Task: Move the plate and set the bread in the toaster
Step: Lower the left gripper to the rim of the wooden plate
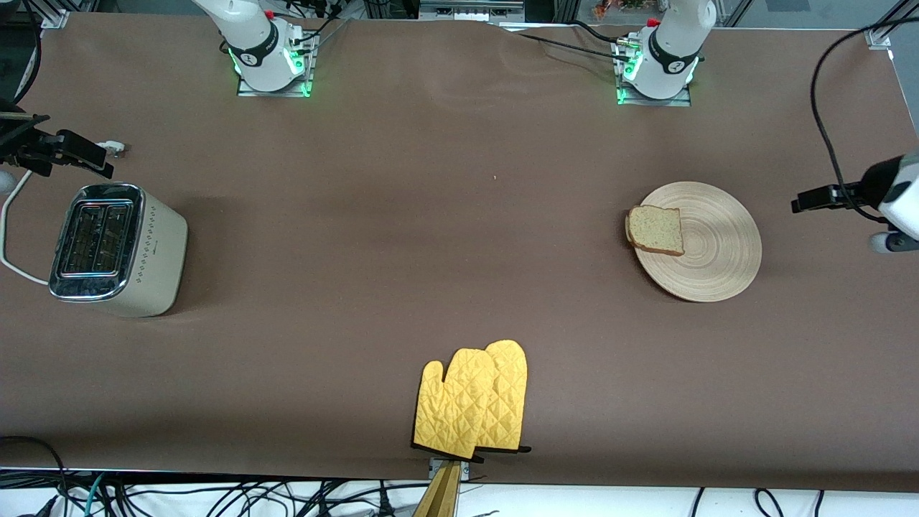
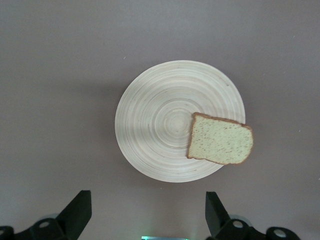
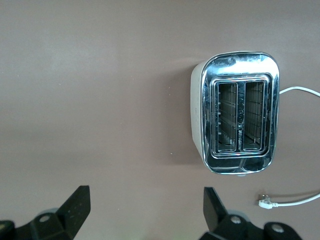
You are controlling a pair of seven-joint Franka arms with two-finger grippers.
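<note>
The pale wood plate (image 1: pixel 711 248) lies toward the left arm's end of the table. The slice of bread (image 1: pixel 655 230) lies flat on its rim, on the side toward the right arm's end. In the left wrist view the plate (image 2: pixel 160 125) and bread (image 2: pixel 221 145) show below my left gripper (image 2: pixel 148 200), which is open, empty and up in the air beside the plate (image 1: pixel 818 197). The cream toaster (image 1: pixel 108 248) stands toward the right arm's end, both slots empty. My right gripper (image 3: pixel 147 197) is open and empty, high beside the toaster (image 3: pixel 235 120); it also shows in the front view (image 1: pixel 82 154).
A pair of yellow oven mitts (image 1: pixel 470 402) lies at the table's edge nearest the front camera, midway along. The toaster's white cord (image 1: pixel 11 222) and plug (image 3: pixel 265 202) lie on the table by the toaster. Both arm bases stand at the table's edge farthest from the front camera.
</note>
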